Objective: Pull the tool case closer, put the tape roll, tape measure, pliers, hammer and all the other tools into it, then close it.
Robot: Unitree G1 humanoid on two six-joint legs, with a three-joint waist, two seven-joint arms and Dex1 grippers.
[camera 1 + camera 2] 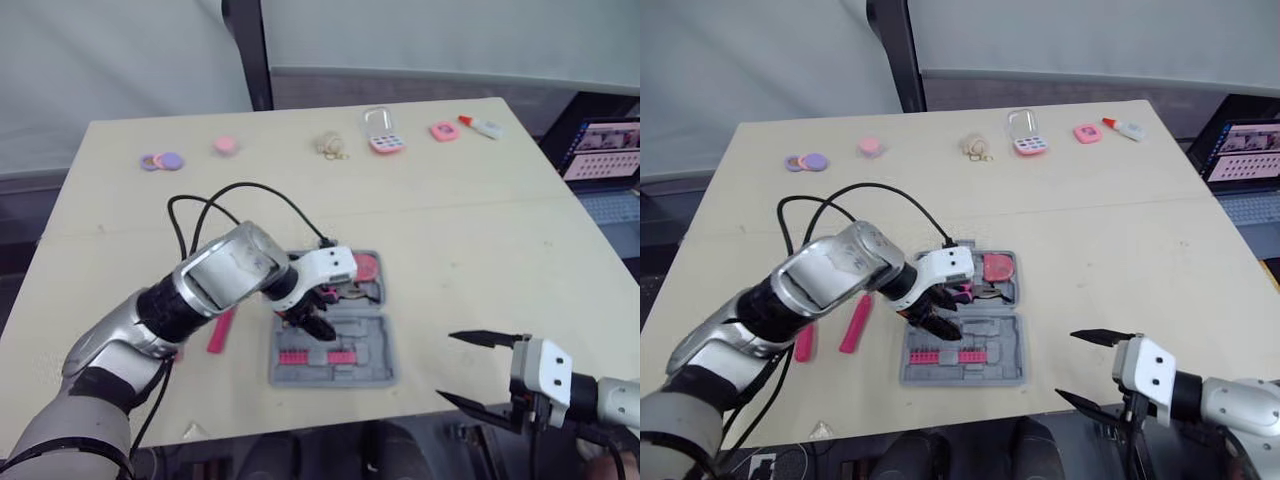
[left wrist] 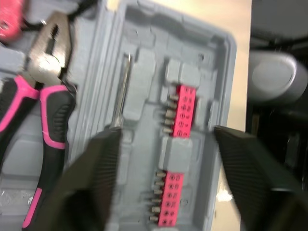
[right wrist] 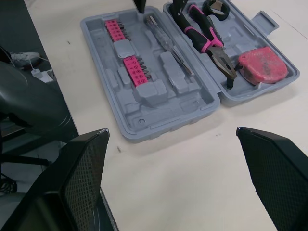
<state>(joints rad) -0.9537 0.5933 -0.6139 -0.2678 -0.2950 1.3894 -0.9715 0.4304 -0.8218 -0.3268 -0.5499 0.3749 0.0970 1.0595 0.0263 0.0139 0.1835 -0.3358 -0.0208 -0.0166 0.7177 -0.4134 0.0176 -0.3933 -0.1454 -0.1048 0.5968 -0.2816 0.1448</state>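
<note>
Right pincer (image 1: 447,366) hangs at the worktop's near edge with its two black fingers spread wide, holding nothing and touching nothing. It sits well apart from the tool case.

The grey tool case (image 3: 149,108) lies open and flat on the near middle of the worktop (image 1: 480,240). The left pincer (image 1: 315,322) is lowered over the case. In the left wrist view its fingers (image 2: 91,178) stand apart with nothing between them, above the half nearest the robot. Neither fingertip touches the plastic.

That near half carries two pink bit strips (image 3: 127,53) and a slim metal tool (image 3: 166,43) in its moulded slots. The far half holds the pliers (image 3: 207,41), with pink and black handles, and the reddish-pink tape measure (image 3: 262,65) just beside their jaws. Next to the pliers' handles a dark tool is cut off by the frame edge and cannot be identified.

Left of the case, two pink objects (image 1: 855,322) lie on the worktop, one partly hidden by the left arm. Their kind is hard to make out.

Along the far edge sit purple discs (image 1: 162,160), a pink round piece (image 1: 226,145), a beige lump (image 1: 330,145), a small pink case (image 1: 383,132) and a white bottle (image 1: 480,125) with a red cap. A laptop screen (image 1: 605,150) at the right shows content too small to read.
</note>
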